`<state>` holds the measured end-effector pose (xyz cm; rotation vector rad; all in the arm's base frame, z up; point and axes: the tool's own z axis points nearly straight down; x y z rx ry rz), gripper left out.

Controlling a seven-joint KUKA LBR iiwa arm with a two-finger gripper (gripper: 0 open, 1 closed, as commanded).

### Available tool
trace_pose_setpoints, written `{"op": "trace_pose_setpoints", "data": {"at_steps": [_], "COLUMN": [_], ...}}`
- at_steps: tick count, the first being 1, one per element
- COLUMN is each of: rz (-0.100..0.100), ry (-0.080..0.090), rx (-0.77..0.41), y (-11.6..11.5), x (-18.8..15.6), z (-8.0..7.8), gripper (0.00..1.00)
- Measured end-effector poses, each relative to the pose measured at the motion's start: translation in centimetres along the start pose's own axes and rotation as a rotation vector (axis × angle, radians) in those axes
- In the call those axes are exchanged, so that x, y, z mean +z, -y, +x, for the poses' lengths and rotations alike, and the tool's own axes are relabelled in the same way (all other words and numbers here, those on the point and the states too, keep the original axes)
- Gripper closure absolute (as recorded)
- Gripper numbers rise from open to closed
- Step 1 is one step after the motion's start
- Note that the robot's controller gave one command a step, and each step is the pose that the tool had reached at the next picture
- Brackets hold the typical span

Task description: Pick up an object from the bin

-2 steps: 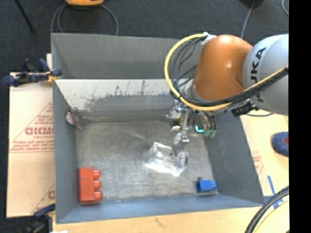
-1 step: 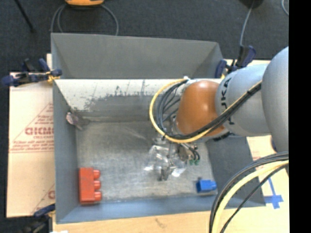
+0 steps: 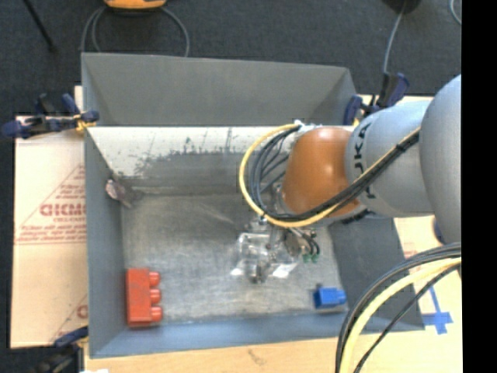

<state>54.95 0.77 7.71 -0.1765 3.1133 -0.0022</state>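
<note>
No thing is seen lifted, so the pick is judged yet to be made. A red block (image 3: 144, 296) is set by the bin's (image 3: 210, 92) near-left corner, a small blue block (image 3: 329, 297) by its near-right corner. The gripper (image 3: 260, 261) is held low over bare floor near the middle of the bin; whether it is open or closed cannot be told. Farther on, open floor is left up to a small grey piece (image 3: 118, 189) at the far-left corner.

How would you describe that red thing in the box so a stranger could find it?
Start at the grey metal bin and go to its floor's lower left corner, away from the gripper in the middle. There lies a red block with round studs on its right side, bigger than the small blue block at lower right.
</note>
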Motion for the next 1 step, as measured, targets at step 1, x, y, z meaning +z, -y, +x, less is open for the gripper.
{"op": "trace_pose_setpoints", "data": {"at_steps": [1], "rz": [-0.003], "ry": [-0.016], "rx": [-0.182], "y": [-1.36], "x": [-12.35], "z": [-0.75], "gripper": [1.0]}}
